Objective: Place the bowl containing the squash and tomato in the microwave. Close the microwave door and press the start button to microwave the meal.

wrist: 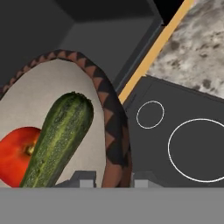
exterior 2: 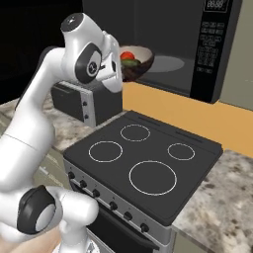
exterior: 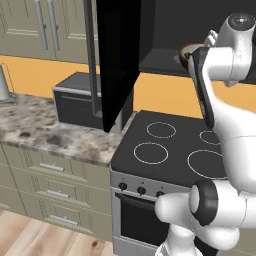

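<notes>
The bowl (wrist: 111, 127), brown-rimmed and pale inside, carries the green squash (wrist: 59, 140) and the red tomato (wrist: 15, 155). My gripper (wrist: 114, 180) is shut on the bowl's rim, one fingertip inside and one outside. From the right base camera the bowl (exterior 2: 141, 60) hangs at the left of the black microwave's (exterior 2: 197, 29) open mouth, level with its floor, with the tomato (exterior 2: 127, 55) and squash (exterior 2: 131, 63) showing inside. The microwave door (exterior: 117, 60) stands swung wide open to the left, its grey handle (exterior: 90, 55) on the far edge. My arm mostly hides the bowl (exterior: 184, 52) in the left base view.
A black stove top (exterior 2: 143, 158) with ring burners lies below the microwave. A grey-topped oven box (exterior: 75, 100) sits on the speckled counter (exterior: 40, 130) to the left, just under the open door. More counter (exterior 2: 222, 202) runs to the right.
</notes>
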